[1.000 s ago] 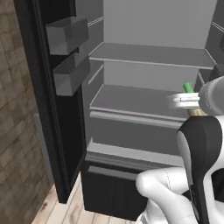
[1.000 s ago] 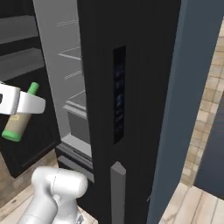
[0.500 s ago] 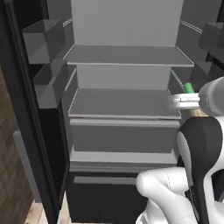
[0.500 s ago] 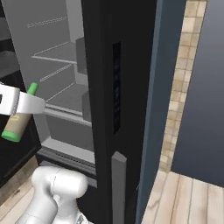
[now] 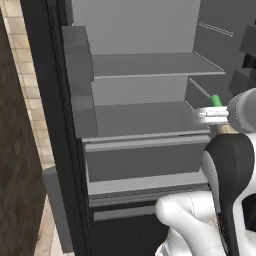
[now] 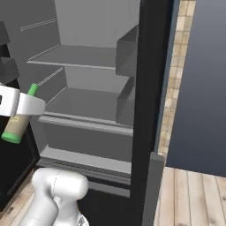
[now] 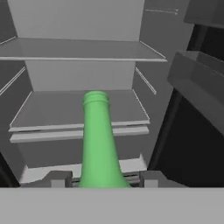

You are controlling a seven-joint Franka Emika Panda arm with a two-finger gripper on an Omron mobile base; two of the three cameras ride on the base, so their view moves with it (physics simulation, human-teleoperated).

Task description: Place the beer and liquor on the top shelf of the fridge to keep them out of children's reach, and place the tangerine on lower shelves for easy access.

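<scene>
My gripper [image 6: 21,105] is shut on the beer [image 6: 16,126], a slim green bottle with a tan label, held by its body with the neck tilted toward the open fridge [image 6: 145,88]. In the hand view the green neck [image 7: 98,140] rises between my fingertips [image 7: 59,178] and points at the lower shelf [image 7: 78,109]. The top shelf [image 7: 78,49] lies above it, bare. From the left base view the beer's tip [image 5: 216,101] pokes out past my hand, right of the lower shelf [image 5: 140,120] and below the top shelf [image 5: 150,65]. The liquor and the tangerine are out of view.
Boxy grey door bins [image 5: 77,60] hang on the open black door at the left. Another set of bins [image 6: 128,50] sits at the right, close to my hand in the hand view [image 7: 197,83]. A drawer front [image 5: 145,160] lies under the lower shelf.
The base has moved, so both base views have swung to face the fridge interior more squarely and closer. The beer stays in my grip at the same place against the arm.
</scene>
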